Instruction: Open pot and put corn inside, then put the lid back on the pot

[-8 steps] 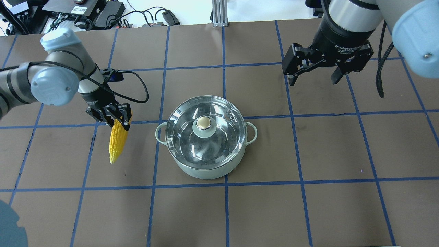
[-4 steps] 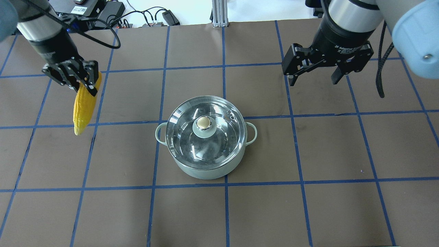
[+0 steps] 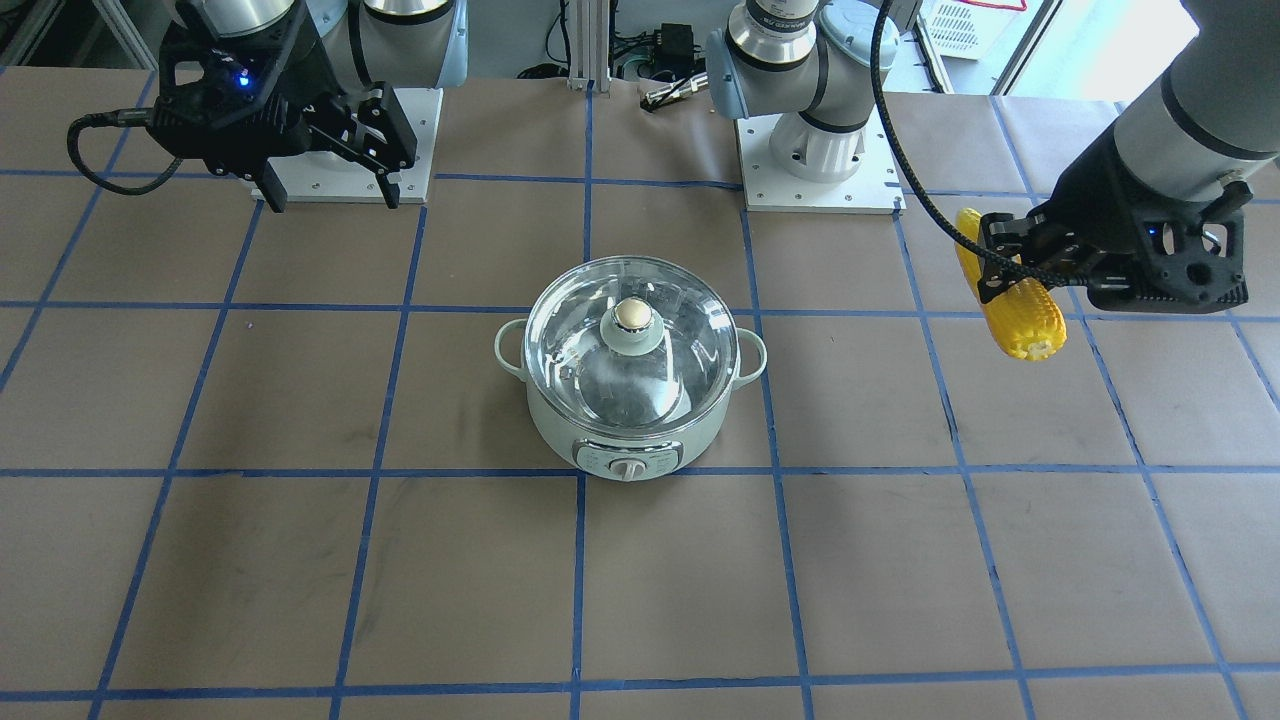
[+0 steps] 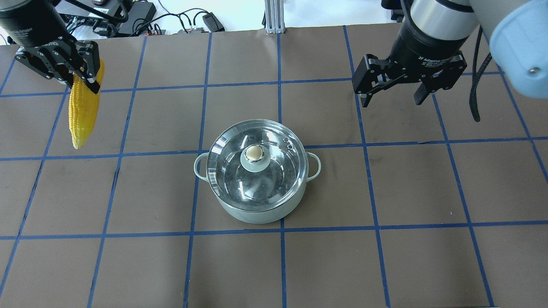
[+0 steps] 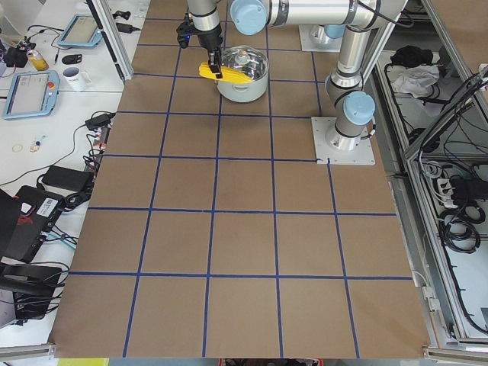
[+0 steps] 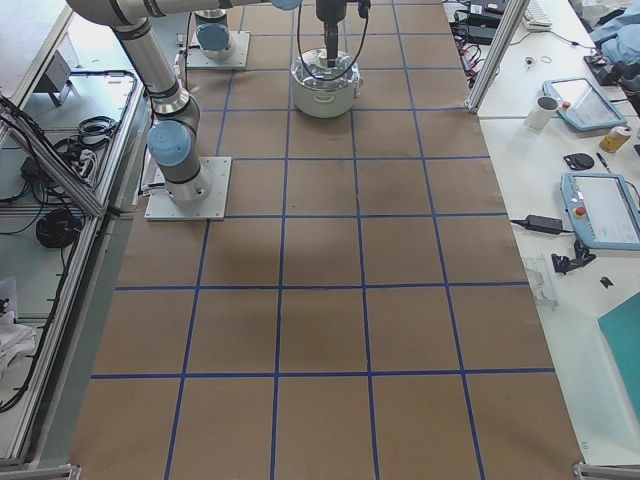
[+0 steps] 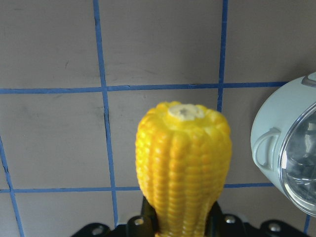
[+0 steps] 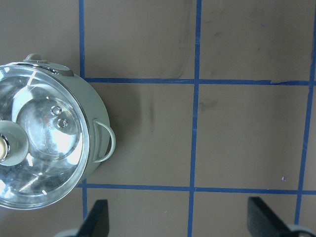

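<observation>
The pot [image 7: 281, 108] is cut off at the left wrist view's right edge; the lid [image 8: 44, 143] is cropped at the right wrist view's left edge.

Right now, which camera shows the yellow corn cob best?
The overhead exterior view: the corn shows full length, hanging from the left tool. The left wrist view shows only its far end, foreshortened; the front-facing view has the tool across it; the exterior left view shows it tiny. The other two miss it.
</observation>
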`<state>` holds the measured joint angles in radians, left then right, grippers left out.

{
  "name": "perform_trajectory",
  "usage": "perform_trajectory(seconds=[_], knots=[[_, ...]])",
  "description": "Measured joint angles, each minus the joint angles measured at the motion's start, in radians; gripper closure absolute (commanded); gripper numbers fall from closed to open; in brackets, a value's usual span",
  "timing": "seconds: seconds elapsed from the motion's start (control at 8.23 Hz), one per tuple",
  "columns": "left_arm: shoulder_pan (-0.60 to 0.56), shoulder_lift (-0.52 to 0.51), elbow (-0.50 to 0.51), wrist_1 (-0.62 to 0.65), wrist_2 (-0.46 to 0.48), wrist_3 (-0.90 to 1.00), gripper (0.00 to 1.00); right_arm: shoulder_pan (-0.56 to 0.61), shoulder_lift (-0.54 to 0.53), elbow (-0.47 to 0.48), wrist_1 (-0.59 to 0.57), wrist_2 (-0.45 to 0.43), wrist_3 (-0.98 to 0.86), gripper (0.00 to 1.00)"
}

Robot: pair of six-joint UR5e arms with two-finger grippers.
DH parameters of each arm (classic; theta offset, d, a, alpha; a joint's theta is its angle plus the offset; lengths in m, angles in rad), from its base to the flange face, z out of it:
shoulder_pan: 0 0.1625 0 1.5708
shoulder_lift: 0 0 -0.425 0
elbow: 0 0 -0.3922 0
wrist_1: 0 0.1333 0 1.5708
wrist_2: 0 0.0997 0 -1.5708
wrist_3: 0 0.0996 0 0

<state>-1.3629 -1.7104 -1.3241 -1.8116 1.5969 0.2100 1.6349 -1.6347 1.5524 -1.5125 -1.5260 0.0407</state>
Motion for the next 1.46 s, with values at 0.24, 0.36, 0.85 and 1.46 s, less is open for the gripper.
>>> perform_trajectory(seconds=[0.24,0.36,0.85,1.46], knots=[[-0.001,0.001,-0.001,-0.001,-0.001,-0.001,1.0,0.0,0.001,0.0,0.001,-0.001,-0.001,0.0],[-0.001,0.0,-0.005,-0.001,-0.002,-0.001,1.0,0.0,0.001,0.0,0.001,-0.001,-0.001,0.0],[-0.007,0.001,-0.01,-0.001,-0.003,-0.007,1.0,0.0,0.002,0.0,0.002,-0.004,0.006,0.0],[-0.01,0.002,-0.01,0.001,-0.004,-0.027,1.0,0.181,0.13,-0.035,-0.083,0.009,0.307,0.0]])
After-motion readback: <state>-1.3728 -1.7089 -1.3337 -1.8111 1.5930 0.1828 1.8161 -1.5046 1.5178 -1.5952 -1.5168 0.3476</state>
